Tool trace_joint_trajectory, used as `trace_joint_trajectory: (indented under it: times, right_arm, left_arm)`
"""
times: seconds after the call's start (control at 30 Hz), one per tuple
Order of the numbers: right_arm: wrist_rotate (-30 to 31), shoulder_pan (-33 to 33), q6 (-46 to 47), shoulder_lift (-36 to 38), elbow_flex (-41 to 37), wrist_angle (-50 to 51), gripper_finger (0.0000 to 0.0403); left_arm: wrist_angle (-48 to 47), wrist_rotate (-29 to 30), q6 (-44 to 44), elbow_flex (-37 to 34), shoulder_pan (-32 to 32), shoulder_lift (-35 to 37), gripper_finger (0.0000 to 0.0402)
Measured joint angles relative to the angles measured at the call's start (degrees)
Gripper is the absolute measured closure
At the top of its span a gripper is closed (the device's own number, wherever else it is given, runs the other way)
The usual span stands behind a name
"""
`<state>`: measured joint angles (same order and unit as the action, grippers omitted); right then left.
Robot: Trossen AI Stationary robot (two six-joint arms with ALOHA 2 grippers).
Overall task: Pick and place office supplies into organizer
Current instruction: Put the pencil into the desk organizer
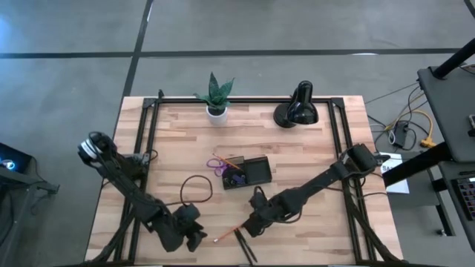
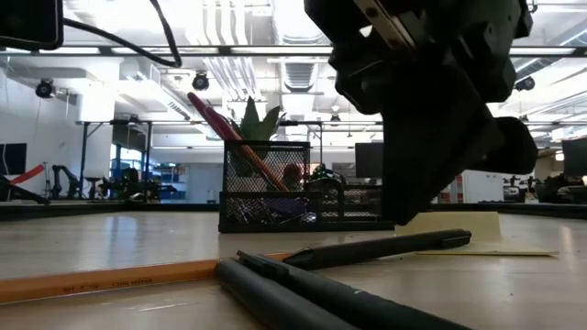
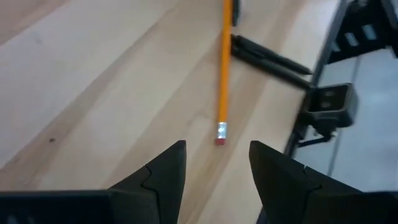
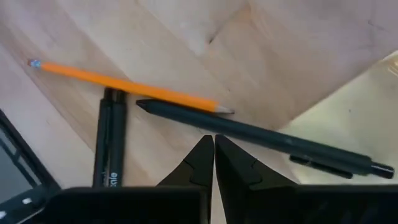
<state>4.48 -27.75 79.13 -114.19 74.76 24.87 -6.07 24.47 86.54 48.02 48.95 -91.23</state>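
An orange pencil [image 1: 226, 233] lies near the table's front edge, with black pens [image 1: 246, 246] beside it. My left gripper [image 3: 217, 158] stands open just short of the pencil's eraser end [image 3: 220, 133]. My right gripper [image 4: 213, 149] is shut, with nothing between its fingers. It hovers close over a single black pen [image 4: 261, 137], next to the pencil's tip. A yellow sticky-note pad [image 4: 367, 87] lies flat beside that pen. The black organizer [image 1: 250, 172] stands mid-table with purple-handled scissors [image 1: 220, 166] sticking out of it.
A potted plant [image 1: 217, 98] and a black desk lamp [image 1: 297, 108] stand at the table's far edge. A dark cable loop [image 1: 194, 189] lies left of the organizer. Black frame rails [image 1: 142, 148] run along both table sides.
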Motion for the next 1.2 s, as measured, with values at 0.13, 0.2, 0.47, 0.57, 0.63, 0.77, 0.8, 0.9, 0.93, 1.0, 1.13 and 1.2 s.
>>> trace_joint_trajectory:
  times: [0.13,0.2,0.47,0.57,0.63,0.77,0.8,0.9,0.93,1.0,1.13,1.2]
  right_arm:
    - [0.2,0.0,-2.8,0.0,-0.3,-0.1,0.0394]
    - [0.5,0.0,-4.2,0.0,0.0,-0.2,0.0394]
    - [2.0,0.2,-7.1,-0.1,-0.1,0.3,0.0394]
    - [2.6,0.5,-7.3,-0.2,-0.6,0.3,0.0394]
    - [4.3,0.5,-7.1,-0.2,-0.7,0.3,0.0394]
    - [4.8,0.8,-7.1,-0.2,-0.7,0.2,0.0394]
    - [4.8,0.8,-7.1,-0.3,-0.8,0.1,0.0394]
    - [4.2,0.8,-7.4,-1.1,-1.0,0.2,0.0394]
    - [3.4,0.8,-7.4,-1.2,-1.0,0.2,0.0394]
    - [2.7,0.8,-8.0,-1.5,-1.0,0.0,0.0394]
    - [2.6,0.5,-7.8,-1.8,-1.0,-0.2,0.0394]
    - [2.6,0.5,-7.5,-1.8,-1.0,-0.2,0.0394]
  left_arm:
    - [-4.7,0.0,3.0,2.8,0.0,-0.8,0.024]
    - [-5.3,0.0,3.2,3.7,0.0,-0.9,0.024]
    - [-5.5,0.1,4.9,4.1,-0.1,-0.9,0.024]
    - [-5.5,0.4,5.1,4.1,-0.1,-0.9,0.024]
    - [-5.5,1.0,5.1,4.1,-0.1,-0.9,0.024]
    - [-5.5,1.6,4.8,4.1,-0.1,-0.9,0.024]
    - [-5.5,1.7,4.8,4.1,-0.1,-0.9,0.024]
    - [-5.6,2.7,4.7,4.1,-0.1,-0.9,0.024]
    - [-5.6,2.9,4.7,4.1,-0.1,-0.9,0.024]
    - [-5.6,2.9,4.6,4.1,-0.1,-0.9,0.024]
    - [-5.6,2.9,4.6,4.1,-0.1,-0.9,0.024]
    - [-5.6,2.9,4.6,4.1,-0.1,-0.9,0.024]
